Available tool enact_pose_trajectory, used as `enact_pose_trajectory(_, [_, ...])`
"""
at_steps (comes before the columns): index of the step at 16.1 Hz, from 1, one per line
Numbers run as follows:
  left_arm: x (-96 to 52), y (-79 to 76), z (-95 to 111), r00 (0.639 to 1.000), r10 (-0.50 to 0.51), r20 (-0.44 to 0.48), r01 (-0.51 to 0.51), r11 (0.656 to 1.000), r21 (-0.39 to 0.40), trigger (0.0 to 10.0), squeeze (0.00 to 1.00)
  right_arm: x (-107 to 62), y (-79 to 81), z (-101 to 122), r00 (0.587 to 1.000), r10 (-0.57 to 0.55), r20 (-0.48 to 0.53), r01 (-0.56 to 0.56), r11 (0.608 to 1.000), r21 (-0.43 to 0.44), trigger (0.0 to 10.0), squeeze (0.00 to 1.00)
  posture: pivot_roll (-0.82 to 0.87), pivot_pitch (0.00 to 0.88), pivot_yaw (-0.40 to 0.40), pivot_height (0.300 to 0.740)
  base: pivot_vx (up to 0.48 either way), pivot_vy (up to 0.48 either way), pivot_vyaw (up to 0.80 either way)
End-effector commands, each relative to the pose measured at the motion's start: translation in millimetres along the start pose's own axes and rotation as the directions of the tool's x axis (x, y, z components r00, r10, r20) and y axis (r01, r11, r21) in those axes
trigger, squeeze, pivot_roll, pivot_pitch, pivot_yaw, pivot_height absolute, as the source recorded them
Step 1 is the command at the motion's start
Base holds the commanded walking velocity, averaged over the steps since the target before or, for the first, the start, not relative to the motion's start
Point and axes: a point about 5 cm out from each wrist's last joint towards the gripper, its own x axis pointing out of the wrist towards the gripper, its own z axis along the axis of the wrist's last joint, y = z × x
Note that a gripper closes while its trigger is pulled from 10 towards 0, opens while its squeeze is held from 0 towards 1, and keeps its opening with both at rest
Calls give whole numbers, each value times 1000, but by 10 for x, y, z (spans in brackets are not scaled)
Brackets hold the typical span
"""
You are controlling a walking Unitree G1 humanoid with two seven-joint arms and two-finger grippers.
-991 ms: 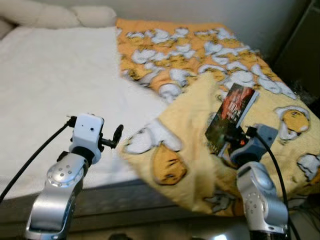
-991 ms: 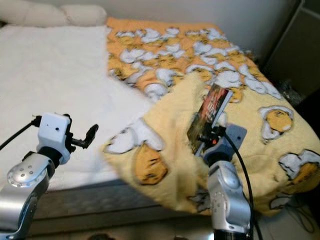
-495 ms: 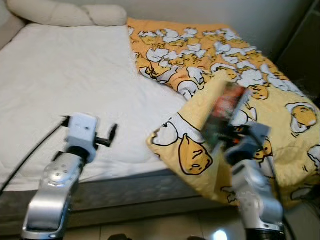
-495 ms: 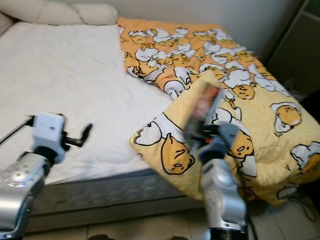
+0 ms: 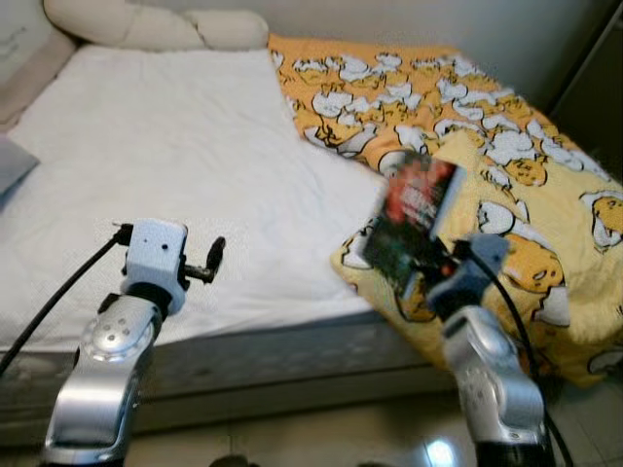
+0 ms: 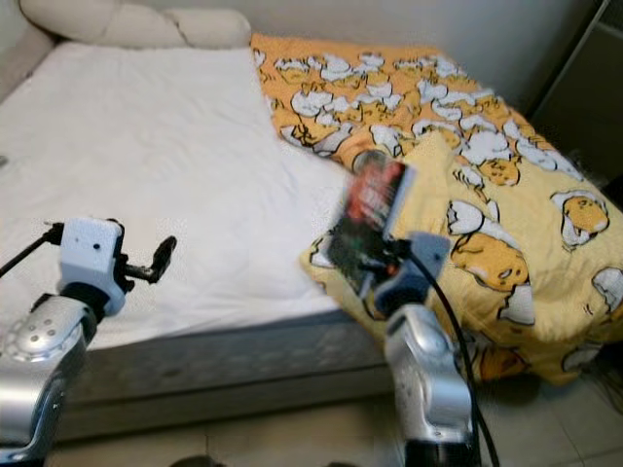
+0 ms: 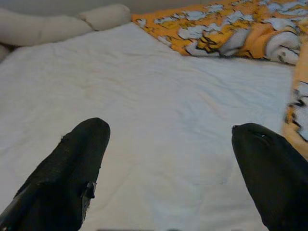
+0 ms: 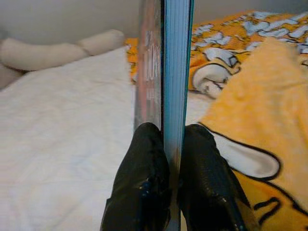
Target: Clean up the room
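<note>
right gripper (image 8: 166,144) has its two black rubbery fingers pinched tight on a thin flat book (image 5: 411,226), dark glossy cover with red print, held upright over the bed's front edge next to the fuzzy yellow cartoon-egg blanket (image 5: 545,224). left gripper (image 7: 168,159) is spread wide with nothing in it, hovering above the wrinkly white sheet (image 5: 185,175). long puffy cream pillows (image 5: 146,24) at the head. compared to a second ago the whole view swung, the bed sits further right and the book looks blurrier
</note>
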Motion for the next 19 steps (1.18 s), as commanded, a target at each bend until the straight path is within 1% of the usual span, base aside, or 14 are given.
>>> enact_pose_trajectory(1, [6, 9, 23, 1000, 8, 10, -8, 1000, 8, 10000, 0, 0, -20, 123, 999, -1, 53, 2, 1000, -9, 10000, 0, 26, 0, -76, 740, 0, 356, 0])
enact_pose_trajectory(5, [20, 25, 30, 999, 28, 15, -28, 1000, -6, 10000, 0, 11, 50, 118, 997, 64, 35, -62, 997, -44, 10000, 0, 25, 0, -74, 740, 0, 358, 0])
enact_pose_trajectory(9, [44, 58, 31, 998, 54, 15, -53, 998, -19, 10000, 0, 36, 89, 131, 995, 99, 25, -97, 993, -70, 10000, 0, 29, 0, -77, 740, 0, 361, 0])
enact_pose_trajectory(19, [96, 97, 61, 997, 66, 28, -65, 998, -18, 10000, 0, 84, 122, 138, 993, 114, 21, -112, 991, -72, 10000, 0, 34, 0, -79, 740, 0, 360, 0])
